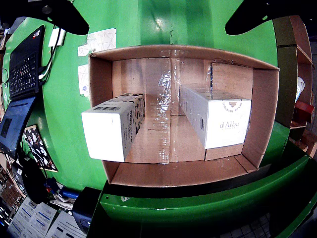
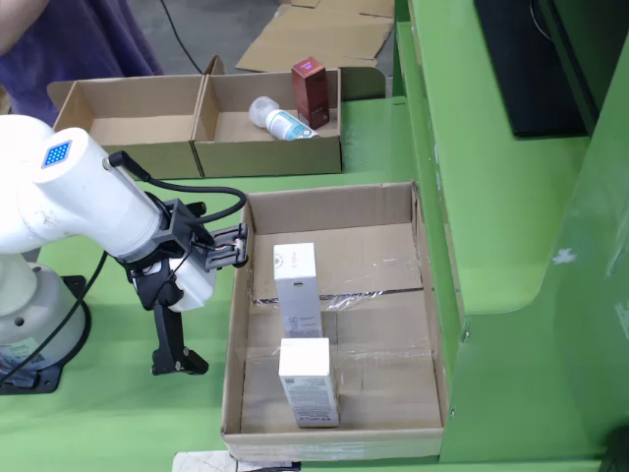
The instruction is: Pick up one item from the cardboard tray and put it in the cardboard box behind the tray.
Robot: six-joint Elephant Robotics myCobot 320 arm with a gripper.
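Hanging outside the left wall of the cardboard tray in the fixed view, the jaws are holding nothing; their spread I cannot tell. Two white cartons are lying inside on the left, the near carton then the far carton, long axes running near-to-far.

In the fixed view, the gripper was visible at the end of the arm; a person was cropped at upper left.
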